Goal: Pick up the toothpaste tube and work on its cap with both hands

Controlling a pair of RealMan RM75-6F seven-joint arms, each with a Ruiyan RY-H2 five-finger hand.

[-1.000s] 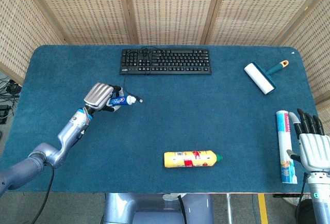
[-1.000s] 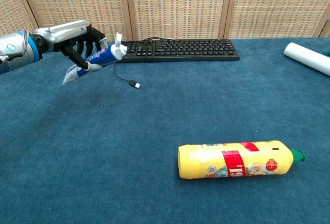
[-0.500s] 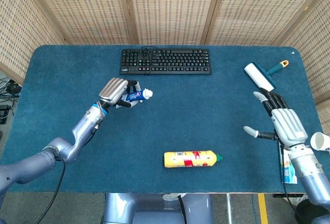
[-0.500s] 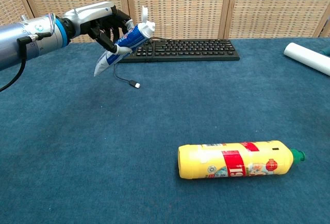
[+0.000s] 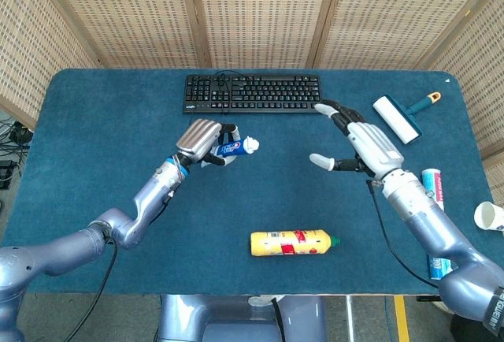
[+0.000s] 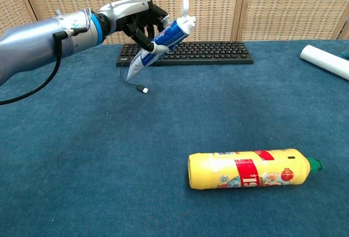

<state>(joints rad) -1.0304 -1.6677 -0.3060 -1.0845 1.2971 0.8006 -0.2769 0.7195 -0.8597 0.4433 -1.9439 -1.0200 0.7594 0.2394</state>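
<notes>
My left hand (image 5: 201, 139) (image 6: 135, 17) grips a blue and white toothpaste tube (image 5: 233, 149) (image 6: 159, 40) in the air over the table, left of centre. The tube tilts up to the right, its white cap (image 5: 252, 145) (image 6: 186, 19) flipped open and pointing toward my right hand. My right hand (image 5: 364, 144) hovers open to the right of the tube, fingers spread and palm turned toward the cap, a clear gap away. The chest view does not show the right hand.
A black keyboard (image 5: 253, 94) (image 6: 188, 52) with a loose cable (image 6: 133, 82) lies at the back. A yellow bottle (image 5: 290, 243) (image 6: 248, 169) lies near the front edge. At right are a lint roller (image 5: 399, 118), a white tube (image 5: 435, 200) and a paper cup (image 5: 490, 216).
My left hand has carried the tube up and to the right toward the table's middle. My right hand has swung in from the far right edge toward the tube.
</notes>
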